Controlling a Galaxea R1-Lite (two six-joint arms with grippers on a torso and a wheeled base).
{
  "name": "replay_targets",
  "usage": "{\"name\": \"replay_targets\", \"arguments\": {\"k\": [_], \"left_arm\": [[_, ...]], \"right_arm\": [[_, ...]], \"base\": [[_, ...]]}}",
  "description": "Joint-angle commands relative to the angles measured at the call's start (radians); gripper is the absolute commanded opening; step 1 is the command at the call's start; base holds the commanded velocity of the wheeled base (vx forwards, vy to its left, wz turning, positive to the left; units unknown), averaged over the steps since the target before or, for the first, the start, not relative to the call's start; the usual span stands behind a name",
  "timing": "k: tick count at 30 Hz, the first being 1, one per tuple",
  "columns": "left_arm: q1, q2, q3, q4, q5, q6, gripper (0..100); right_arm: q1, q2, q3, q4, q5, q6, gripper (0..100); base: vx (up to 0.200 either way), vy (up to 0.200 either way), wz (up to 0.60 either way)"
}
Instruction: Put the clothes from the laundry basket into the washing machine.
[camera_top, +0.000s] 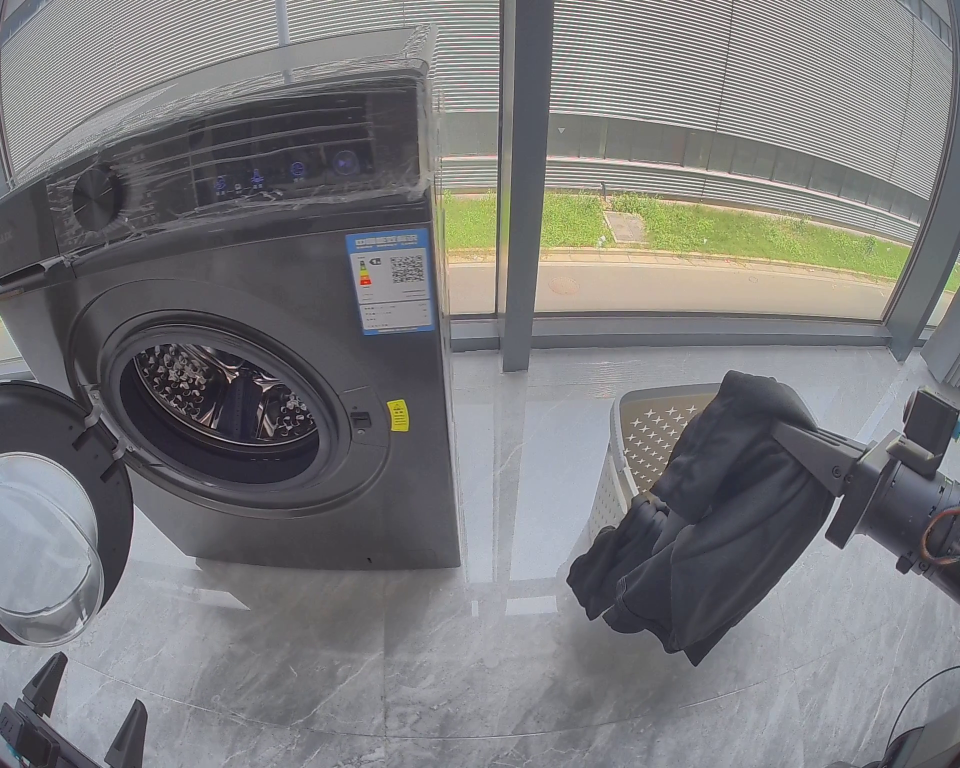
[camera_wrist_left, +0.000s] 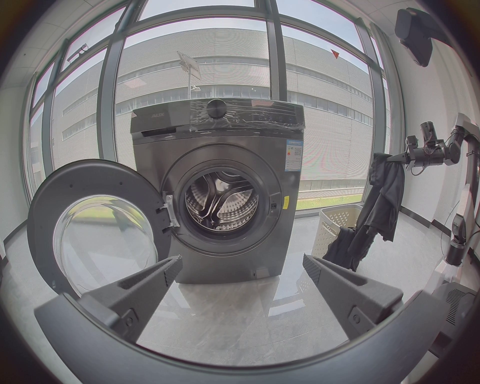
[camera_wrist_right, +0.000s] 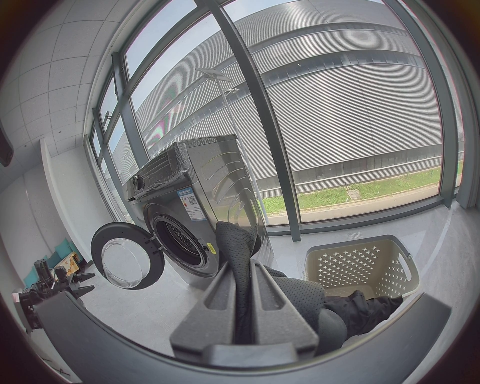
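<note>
A dark grey washing machine (camera_top: 260, 330) stands at the left with its round door (camera_top: 50, 520) swung open and its steel drum (camera_top: 225, 395) showing nothing inside. A beige laundry basket (camera_top: 650, 430) sits on the floor at the right. My right gripper (camera_top: 790, 435) is shut on a black garment (camera_top: 720, 520) that hangs from it above the basket's near edge, its lower folds draping down outside the basket. The garment is pinched between the fingers (camera_wrist_right: 227, 295) in the right wrist view. My left gripper (camera_top: 85, 705) is open, low at the front left, facing the machine (camera_wrist_left: 220, 195).
Floor-to-ceiling windows with a grey pillar (camera_top: 525, 180) run behind the machine and basket. A glossy marble floor (camera_top: 480, 640) stretches between the machine and the basket. Some boxes lie at the far wall (camera_wrist_right: 60, 260).
</note>
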Motion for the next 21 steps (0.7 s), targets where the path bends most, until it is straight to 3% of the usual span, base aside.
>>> {"name": "replay_targets", "arguments": {"k": [1, 6, 12, 21], "left_arm": [[0.0, -0.018, 0.018, 0.0, -0.001, 0.0, 100], [0.0, -0.018, 0.018, 0.0, 0.001, 0.0, 100], [0.0, -0.018, 0.018, 0.0, 0.001, 0.0, 100], [0.0, -0.018, 0.018, 0.0, 0.001, 0.0, 100]], "right_arm": [[0.001, 0.012, -0.003, 0.0, -0.005, -0.001, 0], [0.001, 0.012, -0.009, 0.0, -0.023, -0.001, 0], [0.001, 0.014, -0.009, 0.0, -0.022, -0.001, 0], [-0.005, 0.014, -0.011, 0.0, -0.019, 0.003, 0]], "base": [[0.0, 0.2, 0.0], [0.0, 0.2, 0.0], [0.0, 0.0, 0.0], [-0.2, 0.0, 0.0]]}}
